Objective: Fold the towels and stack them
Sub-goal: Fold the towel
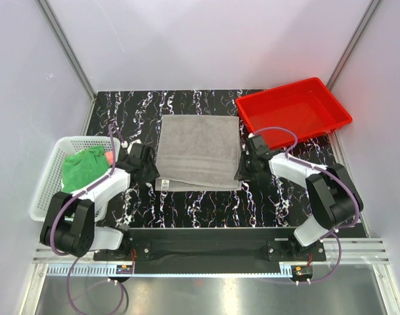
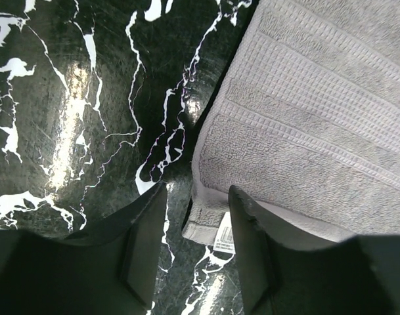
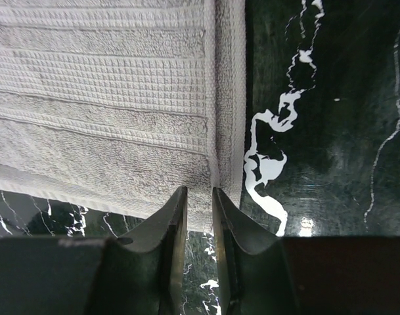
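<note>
Top external: grey towel (image 1: 200, 151) spread flat on the marble table (image 1: 206, 200), between both arms; green towel (image 1: 83, 168) and a bit of pink towel (image 1: 110, 158) bunched in the white basket (image 1: 45, 190); red tray (image 1: 293, 111) at far right. Left gripper (image 1: 149, 172) at the near-left corner, right gripper (image 1: 241, 172) at the near-right corner.

Left wrist: fingers (image 2: 144, 246) spread, straddling the towel's corner with its label (image 2: 224, 239), nothing clamped. Best to lower until one pad slides under the hem, then close squarely on the corner, not on the label alone.

Right wrist: fingers (image 3: 173, 226) narrowed on the side hem, seemingly pinching it, though contact is hard to confirm. Worth matching both grips before lifting, then carrying both near corners evenly to the far edge to avoid a skewed fold.
</note>
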`<action>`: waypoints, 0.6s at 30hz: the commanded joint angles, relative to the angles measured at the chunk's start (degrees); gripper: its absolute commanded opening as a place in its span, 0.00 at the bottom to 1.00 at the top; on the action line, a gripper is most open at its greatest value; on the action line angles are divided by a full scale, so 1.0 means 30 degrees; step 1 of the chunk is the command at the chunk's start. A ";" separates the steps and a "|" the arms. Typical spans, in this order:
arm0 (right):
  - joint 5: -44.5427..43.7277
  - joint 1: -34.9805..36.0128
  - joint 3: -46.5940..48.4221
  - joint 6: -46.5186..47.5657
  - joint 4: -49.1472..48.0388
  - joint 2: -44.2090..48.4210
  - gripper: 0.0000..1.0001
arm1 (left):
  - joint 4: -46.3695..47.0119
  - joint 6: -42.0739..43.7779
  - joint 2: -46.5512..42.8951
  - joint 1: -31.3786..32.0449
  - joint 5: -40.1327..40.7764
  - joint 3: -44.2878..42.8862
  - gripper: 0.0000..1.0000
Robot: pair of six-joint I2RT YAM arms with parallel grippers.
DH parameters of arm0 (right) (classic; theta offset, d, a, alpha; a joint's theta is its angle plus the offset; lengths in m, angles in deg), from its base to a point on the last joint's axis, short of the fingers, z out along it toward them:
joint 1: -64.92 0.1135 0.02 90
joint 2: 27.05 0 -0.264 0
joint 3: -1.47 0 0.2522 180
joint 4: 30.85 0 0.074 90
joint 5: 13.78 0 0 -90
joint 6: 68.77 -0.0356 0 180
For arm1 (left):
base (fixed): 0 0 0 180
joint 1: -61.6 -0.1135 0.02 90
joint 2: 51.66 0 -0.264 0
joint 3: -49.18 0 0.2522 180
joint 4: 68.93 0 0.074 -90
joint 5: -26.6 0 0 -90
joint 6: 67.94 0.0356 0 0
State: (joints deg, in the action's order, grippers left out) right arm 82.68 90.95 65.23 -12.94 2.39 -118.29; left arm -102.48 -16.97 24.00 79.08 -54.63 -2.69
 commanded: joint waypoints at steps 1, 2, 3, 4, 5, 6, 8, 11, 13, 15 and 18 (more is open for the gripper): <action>-0.0717 0.0321 -0.0171 -0.0269 -0.0899 -0.0288 0.28 | 0.0679 0.0118 0.0239 -0.0024 0.0063 0.0046 0.45; -0.0717 0.0466 -0.0172 -0.0269 -0.0870 -0.0347 0.27 | 0.0679 0.0118 0.0211 -0.0024 0.0092 0.0104 0.42; -0.0804 0.0525 -0.0201 -0.0327 -0.0899 -0.0551 0.27 | 0.0592 0.0089 0.0210 -0.0024 0.0150 0.0105 0.40; -0.0834 0.0584 -0.0230 -0.0328 -0.0870 -0.0611 0.27 | 0.0533 0.0089 0.0210 -0.0053 0.0180 0.0163 0.38; -0.0893 0.0671 -0.0259 -0.0386 -0.0812 -0.0669 0.27 | 0.0475 0.0060 0.0239 -0.0024 0.0354 0.0221 0.37; -0.0951 0.0875 -0.0318 -0.0328 -0.0783 -0.0757 0.27 | 0.0416 0.0059 0.0269 -0.0024 0.0385 0.0251 0.34; -0.1068 0.0994 -0.0348 -0.0299 -0.0870 -0.0729 0.27 | 0.0357 0.0059 0.0298 -0.0024 0.0560 0.0339 0.33; -0.1419 0.1053 -0.0026 -0.0065 -0.0403 -0.0700 0.27 | 0.0153 -0.0057 0.0240 -0.0024 0.0881 0.0398 0.32; -0.1712 0.1082 0.0267 0.0140 0.0181 -0.0495 0.27 | -0.0024 -0.0174 -0.0022 -0.0024 0.1175 0.0456 0.38; -0.1977 0.1082 0.0414 0.0170 0.0476 -0.0145 0.27 | 0.0150 -0.0234 -0.0637 -0.0024 0.1294 0.0602 0.46; -0.2036 0.1141 0.0531 -0.0004 0.0915 0.0295 0.27 | 0.0239 -0.0263 -0.1166 -0.0024 0.1440 0.0486 0.53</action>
State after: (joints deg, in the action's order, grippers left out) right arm 79.64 93.57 65.12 -13.09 2.57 -119.93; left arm -103.66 -17.27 23.30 79.08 -52.90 -1.18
